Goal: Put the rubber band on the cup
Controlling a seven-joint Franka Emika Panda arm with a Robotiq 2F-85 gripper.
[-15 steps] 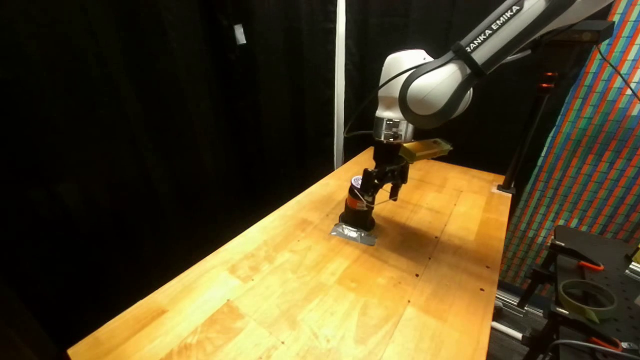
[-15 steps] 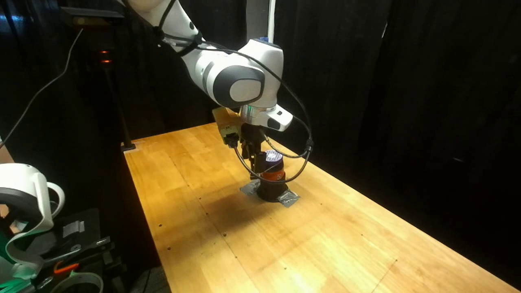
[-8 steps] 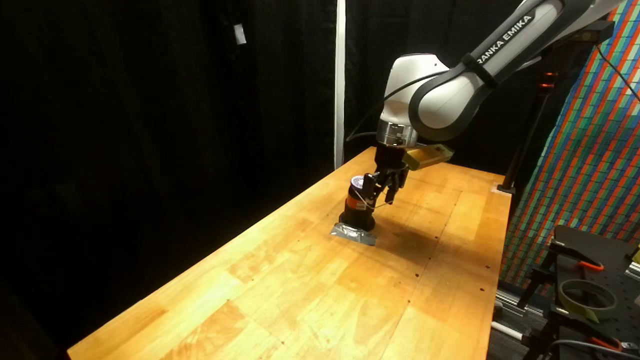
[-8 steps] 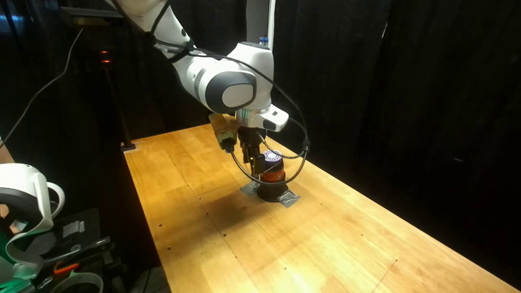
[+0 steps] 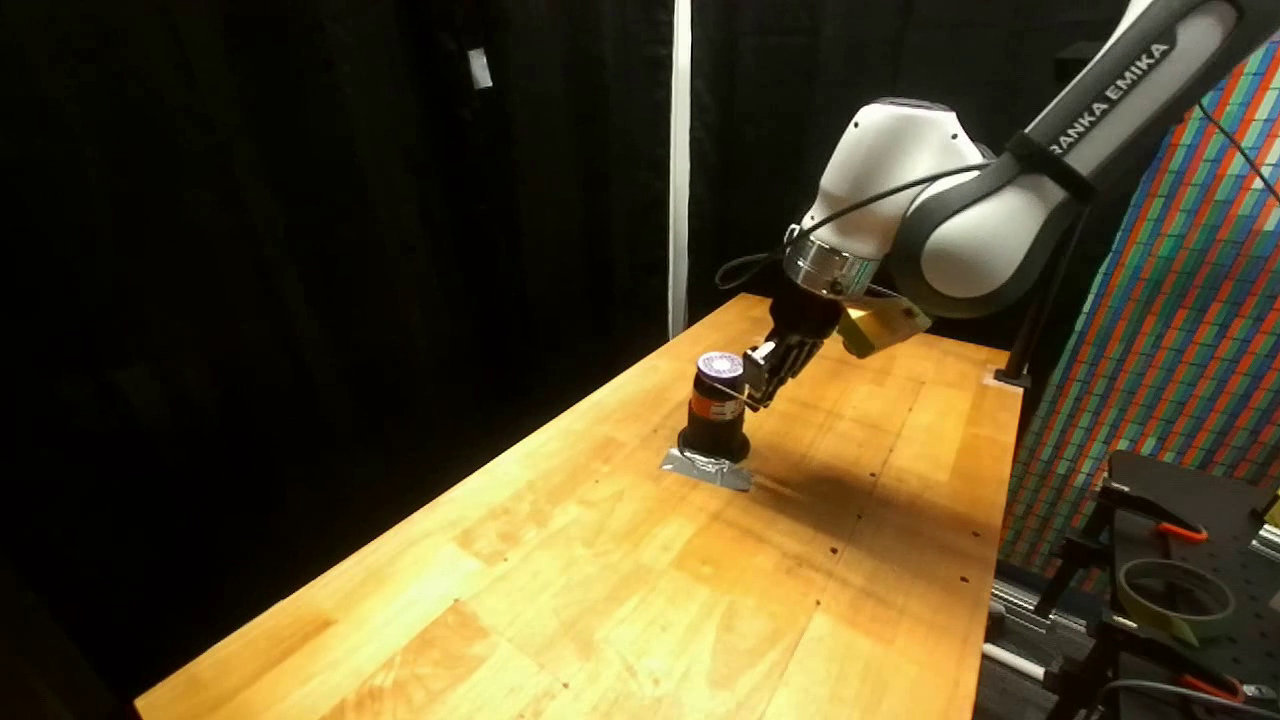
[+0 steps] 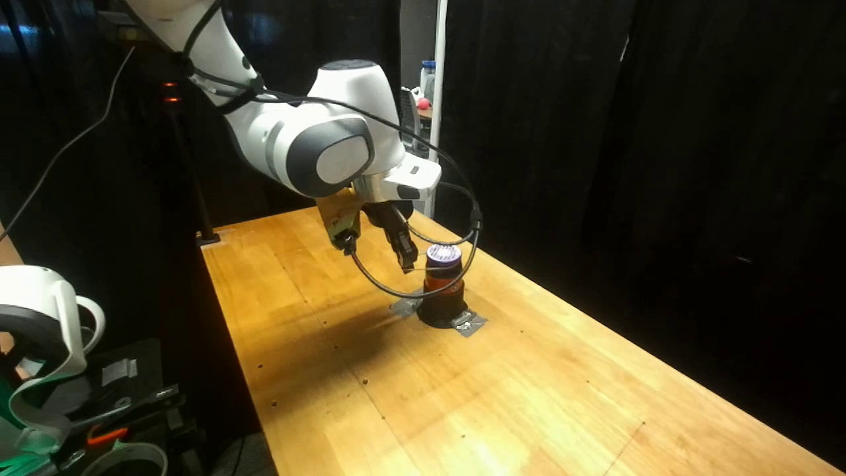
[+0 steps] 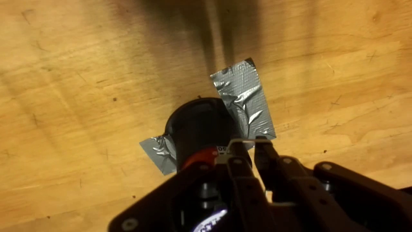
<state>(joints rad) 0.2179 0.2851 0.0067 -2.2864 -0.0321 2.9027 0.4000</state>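
The cup (image 5: 716,412) stands upright, taped to the table (image 5: 600,580), the rubber band (image 7: 247,140) across its upper part and hooked on the gripper (image 7: 251,143), whose fingers (image 7: 265,156) are slightly parted. Seating the band seems in hand; next, the fingers should slip free without dragging it off.

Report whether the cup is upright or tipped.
Upright: in both exterior views the cup stands on the table, pale top facing up, with grey tape at its foot.
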